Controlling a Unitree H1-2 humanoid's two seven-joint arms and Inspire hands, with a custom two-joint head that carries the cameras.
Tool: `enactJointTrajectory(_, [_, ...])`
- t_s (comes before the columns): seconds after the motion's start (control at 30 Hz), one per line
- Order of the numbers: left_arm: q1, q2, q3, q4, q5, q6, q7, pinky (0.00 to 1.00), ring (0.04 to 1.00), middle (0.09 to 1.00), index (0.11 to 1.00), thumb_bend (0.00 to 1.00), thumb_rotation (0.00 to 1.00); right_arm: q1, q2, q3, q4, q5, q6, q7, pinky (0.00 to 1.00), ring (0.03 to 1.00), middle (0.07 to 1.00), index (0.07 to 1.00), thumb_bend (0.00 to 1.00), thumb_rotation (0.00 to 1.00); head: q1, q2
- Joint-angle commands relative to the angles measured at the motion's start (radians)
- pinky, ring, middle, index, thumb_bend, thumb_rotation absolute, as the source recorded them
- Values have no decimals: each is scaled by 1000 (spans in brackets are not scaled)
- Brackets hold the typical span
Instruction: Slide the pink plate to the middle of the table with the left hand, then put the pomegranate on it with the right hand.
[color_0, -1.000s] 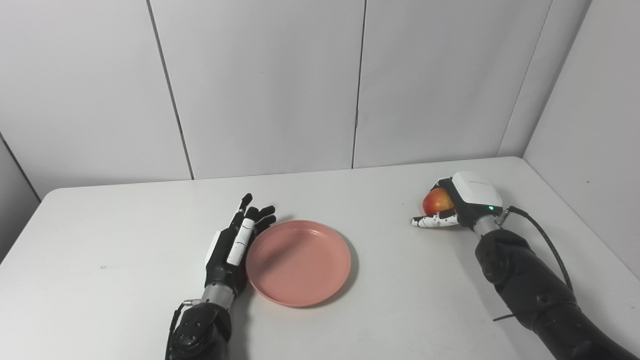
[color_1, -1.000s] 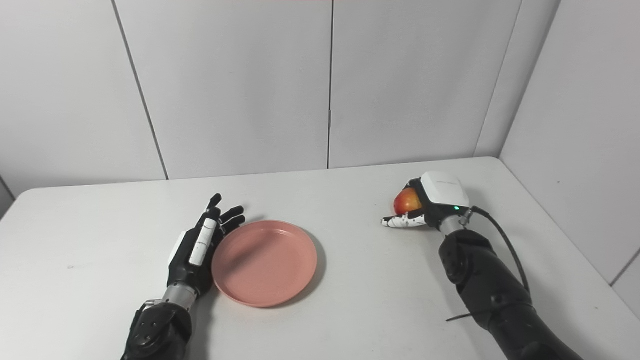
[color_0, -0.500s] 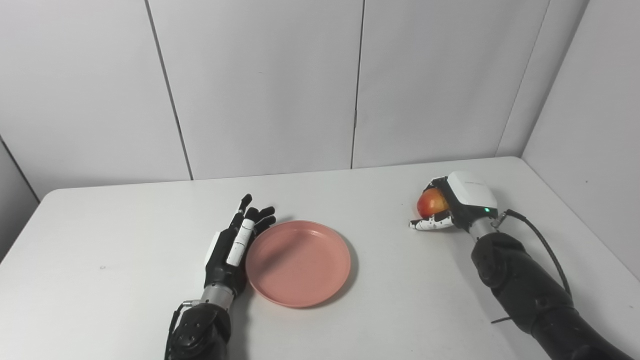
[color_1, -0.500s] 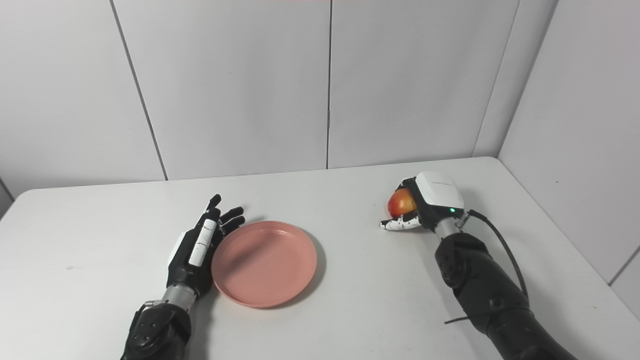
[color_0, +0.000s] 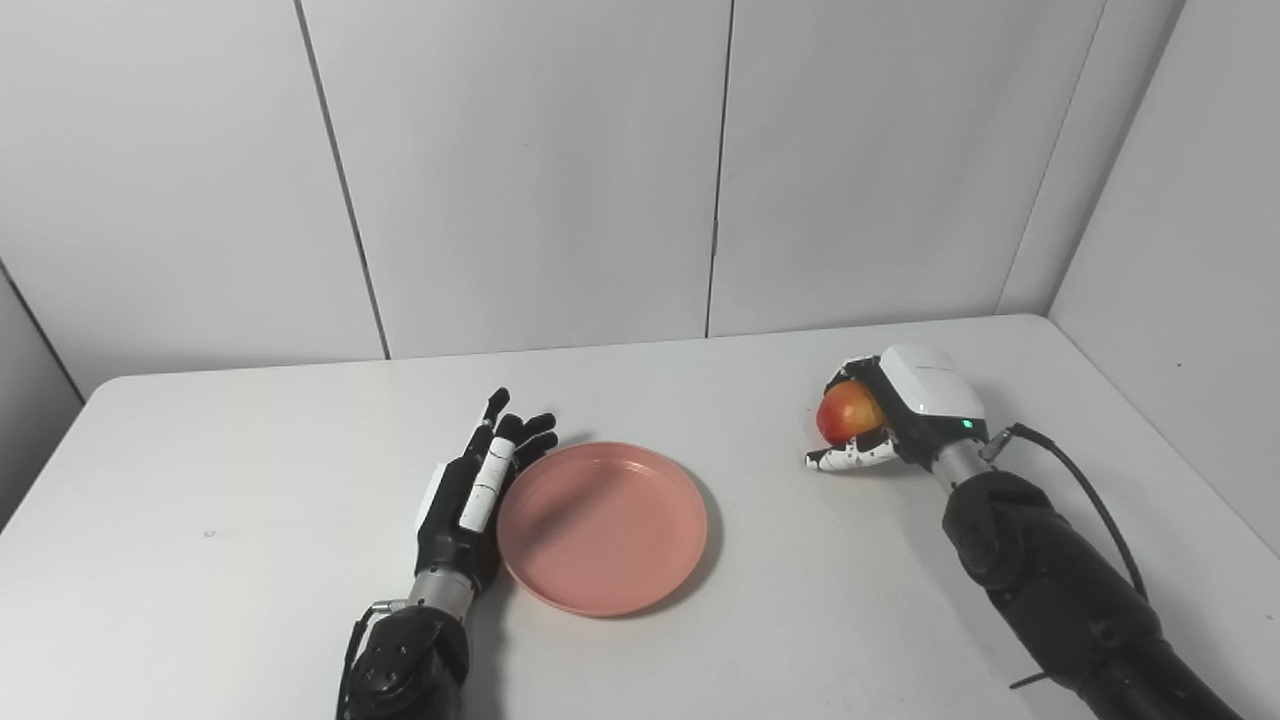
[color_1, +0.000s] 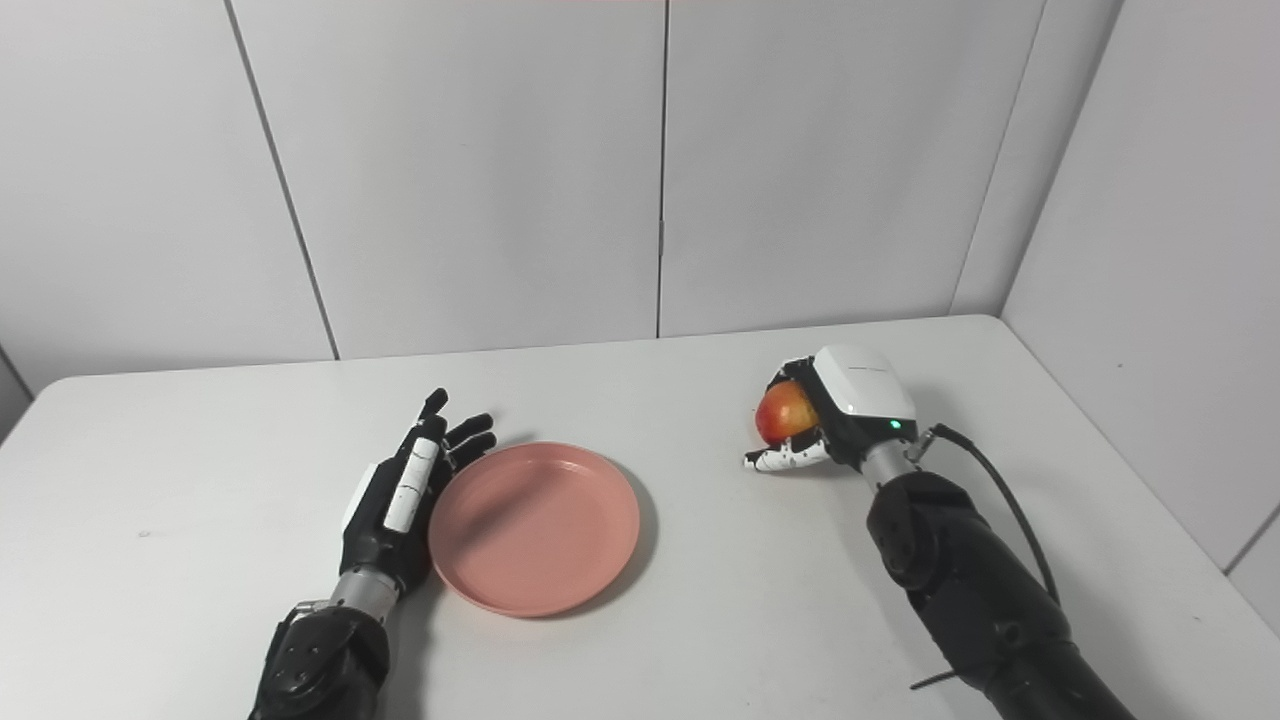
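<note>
A white table (color_0: 250, 620) is seen in front of grey wall panels (color_0: 520, 170). Near the middle of the table, a little to the near side, the pink plate (color_0: 602, 525) is laid flat, and nothing is held in it. The left hand (color_0: 470, 495) is placed just at the left edge of the plate, on its side, with the fingers (color_0: 520, 432) stretched out and spread toward the far side; nothing is held by it, and it appears to touch the rim. To the right, well apart from the plate, the right hand (color_0: 900, 415) is closed around the pomegranate (color_0: 848, 413), a red and yellow fruit. The fruit is gripped from the right and from above, and the white thumb (color_0: 850, 457) is extended under it toward the left. Whether the fruit is lifted from the table cannot be told. A black cable (color_0: 1090, 490) is seen running along the right forearm.
</note>
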Motion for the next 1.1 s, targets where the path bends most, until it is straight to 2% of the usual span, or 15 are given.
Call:
enactJointTrajectory(0.0, [17, -17, -9, 36, 11, 42, 17, 861, 811, 795, 959, 880, 776, -55, -19, -28, -66, -5, 0, -13, 254, 326, 428, 487, 496, 175, 9, -2])
enactJointTrajectory(0.07, [16, -25, -6, 43, 9, 30, 22, 858, 810, 794, 952, 883, 793, -59, -11, -36, -106, -3, 1, -6, 257, 328, 431, 487, 496, 175, 16, -4])
enactJointTrajectory(0.17, [15, -31, -6, 55, 18, 6, 27, 844, 798, 785, 939, 913, 868, -63, 2, -39, -159, -12, 6, 4, 245, 317, 419, 486, 496, 175, 23, -6])
enactJointTrajectory(0.27, [14, -38, -5, 63, 21, -5, 33, 838, 796, 787, 937, 929, 893, -67, 11, -30, -221, -15, -13, 34, 231, 307, 419, 487, 496, 173, 42, -6])
enactJointTrajectory(0.6, [11, -48, -12, 70, 33, -5, 48, 856, 803, 787, 942, 944, 885, -64, 74, 0, -393, -51, -35, 102, 237, 324, 457, 487, 495, 183, 71, -13])
enactJointTrajectory(0.77, [9, -49, -13, 75, 38, -5, 53, 868, 821, 781, 952, 949, 885, -56, 114, 19, -455, -58, -37, 137, 257, 324, 441, 487, 495, 185, 81, -16])
enactJointTrajectory(1.07, [7, -45, -13, 77, 44, -3, 49, 901, 832, 775, 969, 937, 897, -23, 174, 61, -529, -80, -25, 205, 215, 299, 440, 488, 494, 185, 77, -17])
